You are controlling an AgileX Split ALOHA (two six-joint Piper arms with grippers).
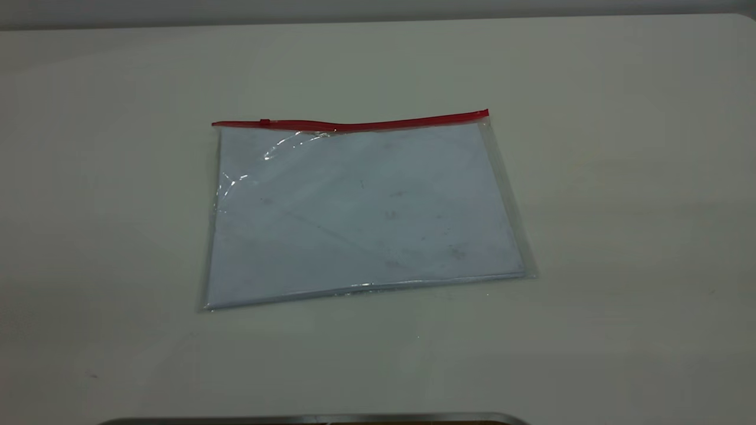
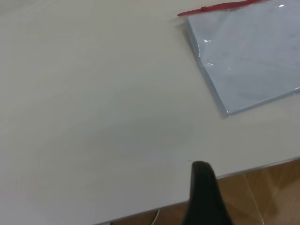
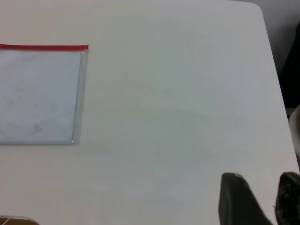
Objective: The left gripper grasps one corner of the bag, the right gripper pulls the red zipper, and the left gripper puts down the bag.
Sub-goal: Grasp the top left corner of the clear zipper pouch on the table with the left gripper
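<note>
The bag lies flat on the white table, a clear pouch with pale blue-white sheets inside. The red zipper runs along its far edge, with the small slider tab near the left end. Neither gripper shows in the exterior view. In the left wrist view, the left gripper hovers over the table's edge, well away from the bag and its red-strip corner. My right gripper stands open over bare table, far from the bag and the zipper's end corner.
The white table surrounds the bag on all sides. A metallic rim shows at the near edge in the exterior view. Brown floor lies beyond the table's edge, and the table's rounded corner is at the far right.
</note>
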